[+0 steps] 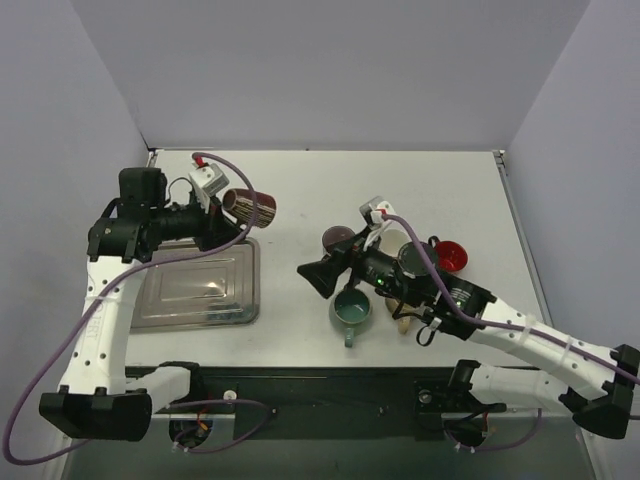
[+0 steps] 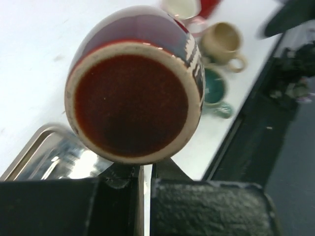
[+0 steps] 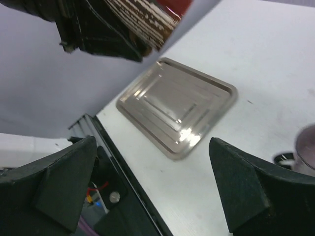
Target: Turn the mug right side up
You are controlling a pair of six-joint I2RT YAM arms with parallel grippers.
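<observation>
— Which arm has the mug?
— The left. The left tool (image 1: 232,218) is pinched almost together with only a slit showing, right at the lower edge of the maroon mug (image 1: 250,207). I take it the handle is in there, though the body hides it. The mug hangs clear of the desk (image 1: 300,180), directly ahead of that tool's tips, with the tray (image 1: 195,290) below it and back toward the wrist.
— Which way does it lie?
— On its side. The mouth faces back at the tool and the base points away beyond the tips, so its long axis runs straight out along the tool's reach. To my eye the coming move is a handover of the mug to the right tool.
— And the other arm?
— The right tool (image 1: 312,280) is spread wide with nothing in it, well apart from the held mug. The left is plainly nearer.
— Counts?
— One tray, one mug in the air. Beside and behind the right tool, on the desk, are a dark mug (image 1: 337,240), a teal mug (image 1: 350,308), a pale mug (image 2: 181,6) partly hidden, a beige mug (image 2: 221,42) and a red mug (image 1: 450,255): five, as far as I can make out
</observation>
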